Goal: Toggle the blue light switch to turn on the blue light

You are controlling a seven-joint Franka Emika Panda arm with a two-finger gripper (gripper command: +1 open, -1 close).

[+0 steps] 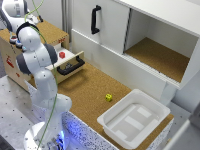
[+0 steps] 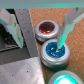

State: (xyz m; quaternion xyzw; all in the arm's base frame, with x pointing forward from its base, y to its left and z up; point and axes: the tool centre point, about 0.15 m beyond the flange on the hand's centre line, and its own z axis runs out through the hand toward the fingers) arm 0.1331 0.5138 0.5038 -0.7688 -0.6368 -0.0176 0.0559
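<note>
Blue light switch (image 2: 54, 52) is sitting between the red-centred button (image 2: 45, 28) and the pale cyan button (image 2: 66, 79), with the end effector (image 2: 34, 31) spread wide and one fingertip (image 2: 62, 47) hovering above its cap, so any sideways drifting risks slipping off onto a neighbour.

White bin (image 1: 133, 120) on cork top; yellow cube (image 1: 108, 97) nearby; cabinet compartment (image 1: 157, 55) open.

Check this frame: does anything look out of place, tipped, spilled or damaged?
Nothing looks spilled or damaged. A small yellow cube lies alone on the cork top, apart from the white tray. The drawer stands open. In the wrist view the gripper sits over the blue light switch.
</note>
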